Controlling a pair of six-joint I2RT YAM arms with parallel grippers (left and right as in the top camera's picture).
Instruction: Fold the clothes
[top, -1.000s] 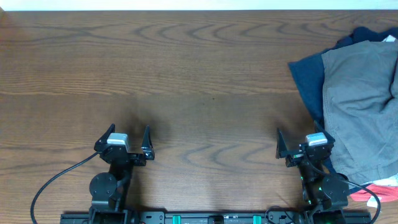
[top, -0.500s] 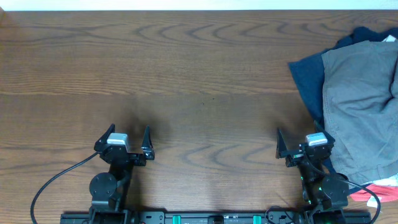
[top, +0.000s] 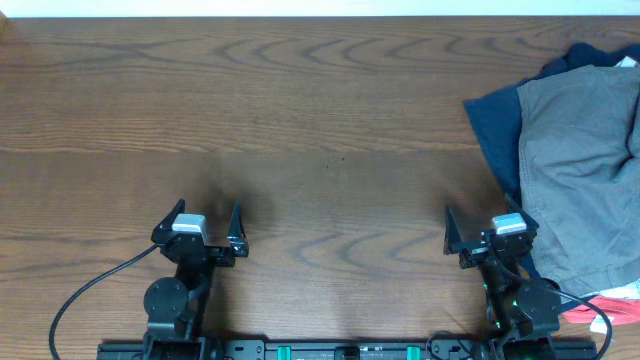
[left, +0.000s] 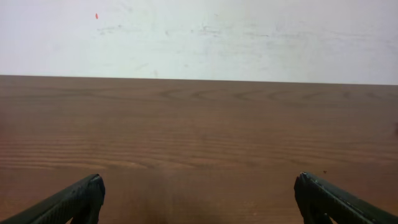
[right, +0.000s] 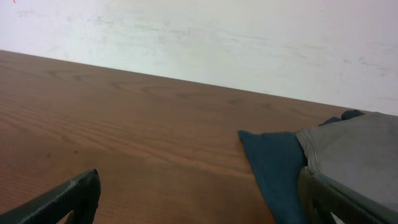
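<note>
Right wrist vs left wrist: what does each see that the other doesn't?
Only the right wrist view: the grey shorts lying over the navy garment at frame right, plus the right tool, open. Only the left wrist view: the left tool, open, with no clothing in frame. Both: the wooden table running to a white wall, with dark fingertips at the lower corners.
</note>
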